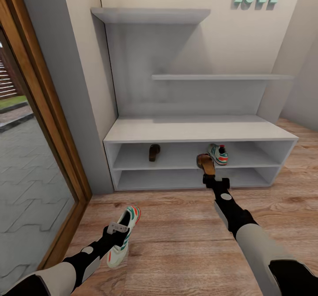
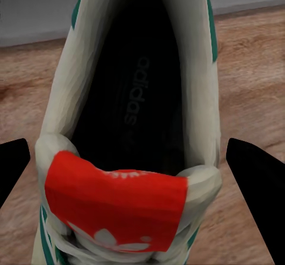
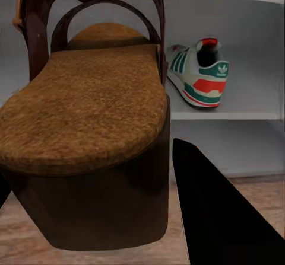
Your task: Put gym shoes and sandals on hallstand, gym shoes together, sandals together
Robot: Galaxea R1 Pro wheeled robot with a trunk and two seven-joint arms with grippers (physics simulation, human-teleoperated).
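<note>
Brown sandal (image 1: 206, 163) pinched in right gripper (image 1: 215, 182), long axis pointing into rack (image 1: 198, 130), at upper-shelf edge between other sandal (image 1: 153, 152) and sneaker (image 1: 218, 153). Left gripper (image 1: 115, 230) jaws spread astride floor sneaker (image 1: 123, 234).

Upper shelf of the hallstand (image 1: 198, 130) stays open between a sandal (image 1: 153, 152) at left and a gym shoe (image 1: 218, 153) at right — a second sandal (image 1: 206, 163) hangs at that gap's front edge; the lower shelf runs unobstructed.

White, teal-striped sneaker (image 1: 124, 236) (red tongue); brown sandal (image 1: 206, 163)
</note>
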